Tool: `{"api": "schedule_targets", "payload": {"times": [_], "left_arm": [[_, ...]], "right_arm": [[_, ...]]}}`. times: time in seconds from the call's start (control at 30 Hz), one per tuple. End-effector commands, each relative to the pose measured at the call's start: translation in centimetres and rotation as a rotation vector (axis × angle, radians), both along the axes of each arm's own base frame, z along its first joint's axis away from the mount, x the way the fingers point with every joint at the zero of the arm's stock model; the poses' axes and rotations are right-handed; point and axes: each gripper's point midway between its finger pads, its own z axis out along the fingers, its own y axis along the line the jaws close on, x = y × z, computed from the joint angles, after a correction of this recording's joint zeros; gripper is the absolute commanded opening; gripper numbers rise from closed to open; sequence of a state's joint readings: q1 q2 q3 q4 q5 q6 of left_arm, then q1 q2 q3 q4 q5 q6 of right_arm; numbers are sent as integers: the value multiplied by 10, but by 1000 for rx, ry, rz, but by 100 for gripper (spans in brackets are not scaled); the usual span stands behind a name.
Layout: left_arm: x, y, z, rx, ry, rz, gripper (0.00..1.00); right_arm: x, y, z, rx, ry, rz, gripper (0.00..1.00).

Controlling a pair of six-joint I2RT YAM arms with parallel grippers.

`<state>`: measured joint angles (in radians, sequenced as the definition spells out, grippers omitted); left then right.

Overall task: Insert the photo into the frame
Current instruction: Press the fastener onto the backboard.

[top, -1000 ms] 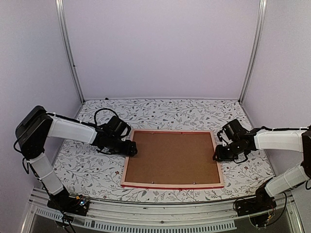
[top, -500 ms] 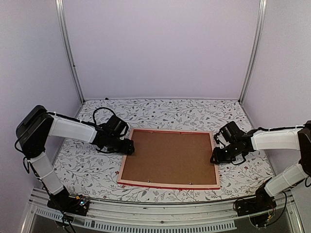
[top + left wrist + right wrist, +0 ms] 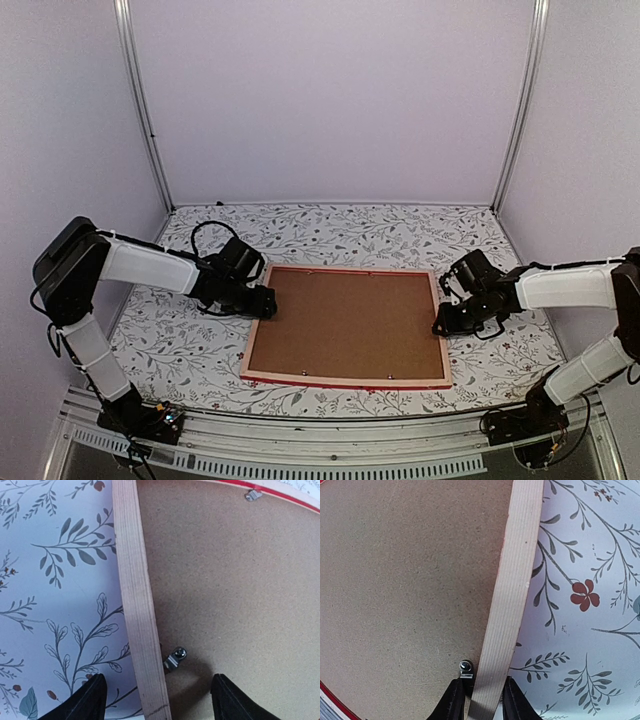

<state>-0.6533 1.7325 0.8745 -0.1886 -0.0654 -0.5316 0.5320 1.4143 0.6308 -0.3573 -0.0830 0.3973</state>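
The frame [image 3: 256, 340] lies face down on the floral table, its pale wood back up and a brown backing board [image 3: 350, 325] filling it. The photo is hidden. My left gripper [image 3: 268, 303] is open and straddles the frame's left rail [image 3: 135, 595], with wide gaps on both sides, one finger over the cloth and one over the board. My right gripper [image 3: 440, 328] is closing on the right rail [image 3: 515, 580], a finger on each side of the wood. A small metal clip [image 3: 465, 668] sits just beside the inner finger.
Another metal clip [image 3: 175, 659] sits on the board by the left rail, between my left fingers. The floral tablecloth [image 3: 180, 350] surrounds the frame. Vertical aluminium posts [image 3: 140, 110] and pale walls stand behind and at the sides.
The frame has slid a little to the left and turned slightly. My right gripper followed it and its jaws narrowed onto the right rail. The left gripper shifted slightly left.
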Motion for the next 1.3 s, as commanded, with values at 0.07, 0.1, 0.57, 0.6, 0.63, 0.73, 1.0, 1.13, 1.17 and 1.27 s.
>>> {"api": "schedule_targets", "payload": {"times": [0.07,0.1,0.57,0.6,0.63,0.73,1.0,1.13,1.17,1.27], "left_arm": [[-9,10,-17,30,56,8,75],[-9,11,-17,30,56,7,75],[-13,12,-21,34,60,3,74],[-12,13,-21,33,61,3,74],[-12,13,-20,32,59,4,74],[-13,13,-21,32,59,3,74],[-12,11,-21,28,60,-3,74],[-12,11,-21,27,61,-4,74],[-12,11,-22,28,62,-3,74],[-12,11,-22,30,63,-4,74]], "right_arm": [[-2,3,-8,-23,24,18,24],[-2,3,-8,-21,24,19,24],[12,21,15,150,-47,82,17],[14,20,15,143,-52,79,19],[15,18,15,134,-56,75,22],[18,14,15,106,-69,61,37],[24,7,13,55,-70,43,50],[22,1,6,14,-59,43,47],[21,0,5,8,-58,42,45],[20,0,4,9,-57,43,45]]}}
